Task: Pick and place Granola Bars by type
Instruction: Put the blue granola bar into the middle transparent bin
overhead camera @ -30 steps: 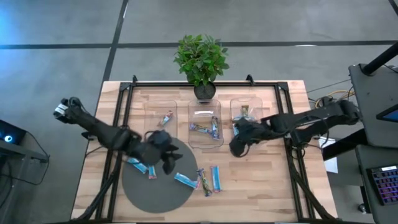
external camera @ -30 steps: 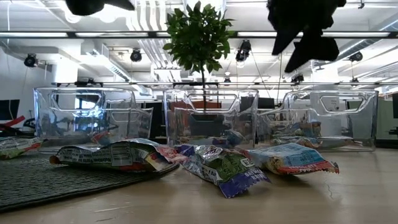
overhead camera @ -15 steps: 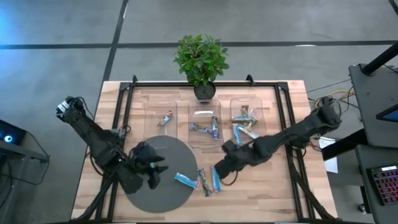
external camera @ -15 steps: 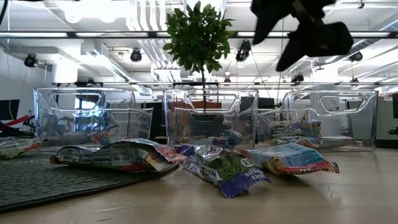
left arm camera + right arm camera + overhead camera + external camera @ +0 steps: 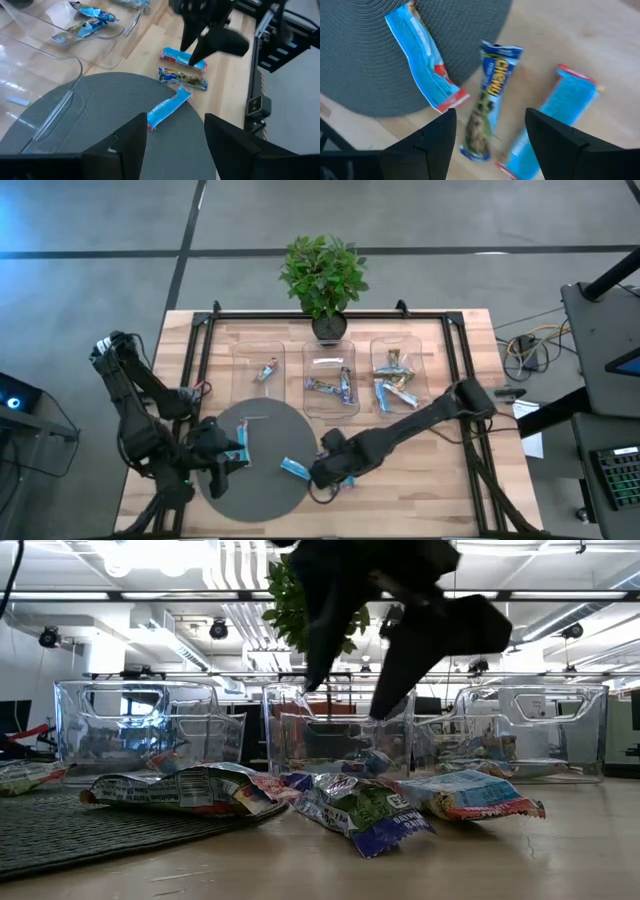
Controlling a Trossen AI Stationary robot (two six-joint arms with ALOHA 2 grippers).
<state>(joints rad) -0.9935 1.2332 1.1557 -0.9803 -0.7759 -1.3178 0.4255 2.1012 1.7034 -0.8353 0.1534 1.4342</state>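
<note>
Above the near-centre bars, the right end effector (image 5: 328,472) hovers with fingers spread, grasping nothing, over a purple-green granola bar (image 5: 489,102) lying between two blue bars (image 5: 424,65) on the wooden surface (image 5: 430,480); the left end effector (image 5: 222,464), also spread, waits over the grey mat (image 5: 262,492).

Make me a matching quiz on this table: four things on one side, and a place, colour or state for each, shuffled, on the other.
1. plant
2. left tray
3. left gripper
4. right gripper

A. open, above the mat
B. holds one bar
C. green
D. open, above the loose bars beside the mat

Pairs: 1-C, 2-B, 3-A, 4-D
</note>
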